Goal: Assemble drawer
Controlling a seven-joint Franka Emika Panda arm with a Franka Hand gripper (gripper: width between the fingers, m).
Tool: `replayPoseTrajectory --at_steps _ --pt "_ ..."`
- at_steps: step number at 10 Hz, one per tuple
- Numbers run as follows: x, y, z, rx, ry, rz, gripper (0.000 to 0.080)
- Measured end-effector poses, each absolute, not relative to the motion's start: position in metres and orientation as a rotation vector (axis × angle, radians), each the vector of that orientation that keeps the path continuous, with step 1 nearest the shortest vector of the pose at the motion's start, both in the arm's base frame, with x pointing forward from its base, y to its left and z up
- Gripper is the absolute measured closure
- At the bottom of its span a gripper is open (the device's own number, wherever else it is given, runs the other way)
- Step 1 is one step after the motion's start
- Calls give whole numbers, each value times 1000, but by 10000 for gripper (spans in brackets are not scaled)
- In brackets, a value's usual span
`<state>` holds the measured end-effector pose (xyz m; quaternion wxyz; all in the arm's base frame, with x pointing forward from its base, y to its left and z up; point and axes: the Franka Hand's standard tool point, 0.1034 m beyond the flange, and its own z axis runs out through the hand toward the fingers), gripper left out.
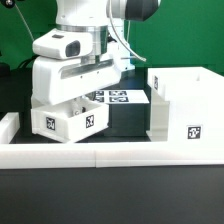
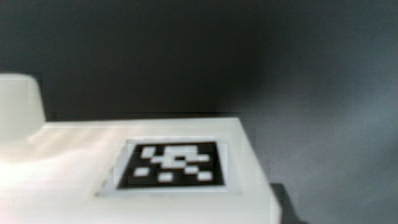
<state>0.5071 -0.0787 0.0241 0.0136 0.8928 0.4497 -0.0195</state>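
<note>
A small white open-top tray (image 1: 66, 121) with square tags on its sides sits under my gripper (image 1: 74, 98), left of centre in the exterior view. The gripper's white body covers the tray's top, and the fingers are partly hidden there. In the wrist view the tray (image 2: 107, 150) fills the lower part, very close, with one tag (image 2: 175, 164) facing the camera. A rounded white part (image 2: 15, 100) rises at its edge. A dark fingertip (image 2: 281, 206) lies against the tray's side. The tall boxy case (image 1: 186, 108) stands open-topped at the exterior view's right. I see a second tray behind the first, mostly hidden.
The marker board (image 1: 116, 97) lies flat on the black table behind the tray. A low white wall (image 1: 120, 152) runs along the table's front, with a piece at the exterior view's left (image 1: 8, 124). A green backdrop stands behind the arm.
</note>
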Motion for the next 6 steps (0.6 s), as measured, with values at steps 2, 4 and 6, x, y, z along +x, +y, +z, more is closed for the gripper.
replayPoseTrajectory --at_steps 2,4,6 --pt "507 -82 24 2682 1575 -73 758" --pt "511 -79 26 2497 1823 -101 758" --pt "517 -75 29 2357 1995 -123 758"
